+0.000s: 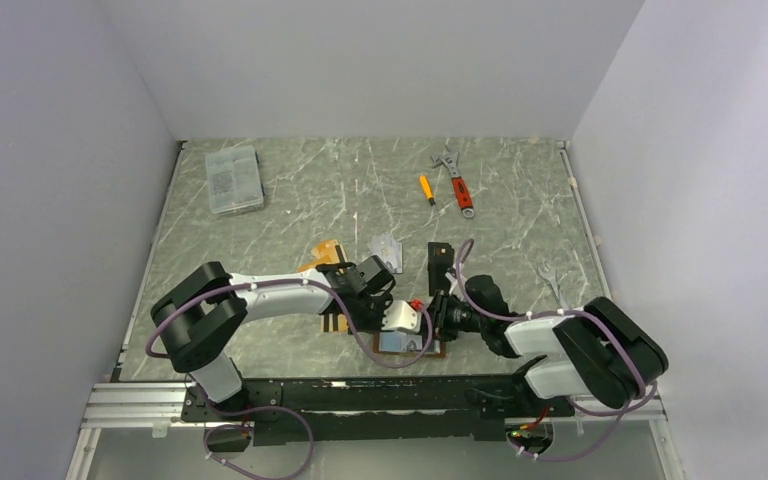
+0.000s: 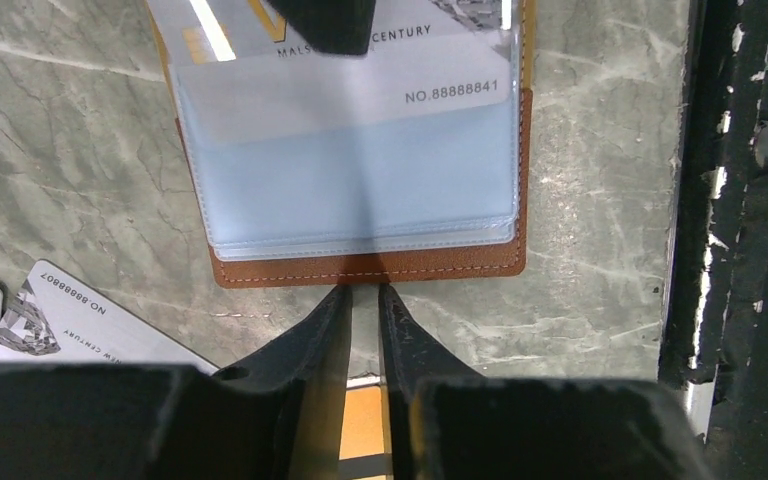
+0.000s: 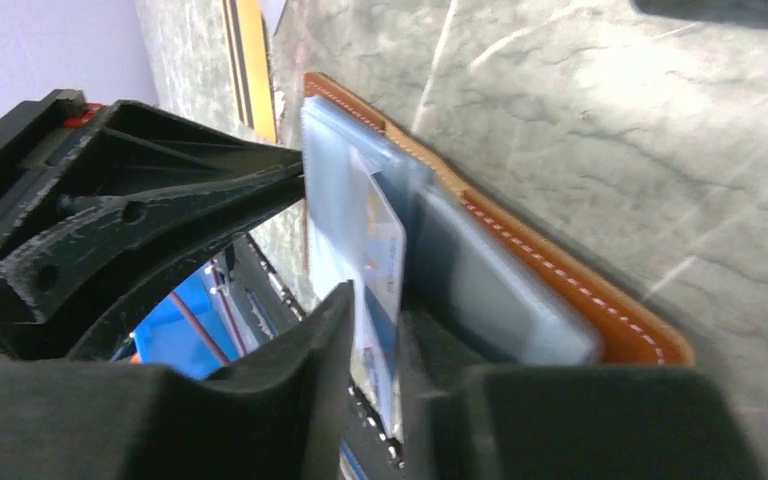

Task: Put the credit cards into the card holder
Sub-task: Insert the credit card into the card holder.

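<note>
Orange card (image 1: 325,252) and a printed silver-grey card (image 2: 60,322) lie loose on the surface (image 2: 80,150), left side. Left end effector (image 2: 363,292) is slightly open, narrow gap with nothing between the fingers, tips at the stitched edge of the tan card holder (image 2: 370,268), which lies open, sleeves up, between the arms near the front edge. Right end effector (image 3: 375,310) is slightly open around a printed silver-grey card (image 3: 385,250) sitting partway in a clear sleeve (image 3: 330,200).

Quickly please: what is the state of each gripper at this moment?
Left gripper: fingers slightly open, holding nothing, tips at the card holder edge.
Right gripper: slightly open around a silver-grey card.
</note>
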You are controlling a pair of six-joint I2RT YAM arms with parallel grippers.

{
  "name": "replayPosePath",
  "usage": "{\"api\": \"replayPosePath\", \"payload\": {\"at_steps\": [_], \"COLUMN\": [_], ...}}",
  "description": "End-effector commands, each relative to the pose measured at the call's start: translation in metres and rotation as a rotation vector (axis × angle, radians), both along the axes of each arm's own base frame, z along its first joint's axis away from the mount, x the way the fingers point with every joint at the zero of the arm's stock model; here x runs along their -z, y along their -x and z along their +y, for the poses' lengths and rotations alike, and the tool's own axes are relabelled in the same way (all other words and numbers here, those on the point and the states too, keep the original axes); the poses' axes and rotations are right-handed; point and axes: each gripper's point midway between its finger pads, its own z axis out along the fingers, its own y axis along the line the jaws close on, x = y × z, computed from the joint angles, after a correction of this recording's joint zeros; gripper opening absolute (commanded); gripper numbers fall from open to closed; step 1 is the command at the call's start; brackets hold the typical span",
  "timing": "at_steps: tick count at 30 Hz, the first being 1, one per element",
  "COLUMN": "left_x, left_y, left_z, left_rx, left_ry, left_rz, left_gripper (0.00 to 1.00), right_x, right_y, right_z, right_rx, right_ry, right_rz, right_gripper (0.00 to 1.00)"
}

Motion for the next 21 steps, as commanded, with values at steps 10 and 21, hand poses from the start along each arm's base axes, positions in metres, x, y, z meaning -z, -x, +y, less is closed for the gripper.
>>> {"api": "replayPosePath", "payload": {"at_steps": [10, 21], "left_x": [0.001, -0.040], "left_y": [0.007, 0.005], "left_z": [-0.005, -0.036], "left_rx": [0.036, 0.014], "left_ry": [-0.007, 0.119], "left_rz": [-0.015, 0.039], "left_gripper": [0.15, 0.08], "right_x": [0.033, 0.039], "right_y": [0.011, 0.010], "right_z": [-0.056, -0.049], "right_rx": [0.129, 0.137], "right_ry": [0.376, 0.392], "right_rz": [0.076, 0.089], "right_gripper": [0.50, 0.47]}}
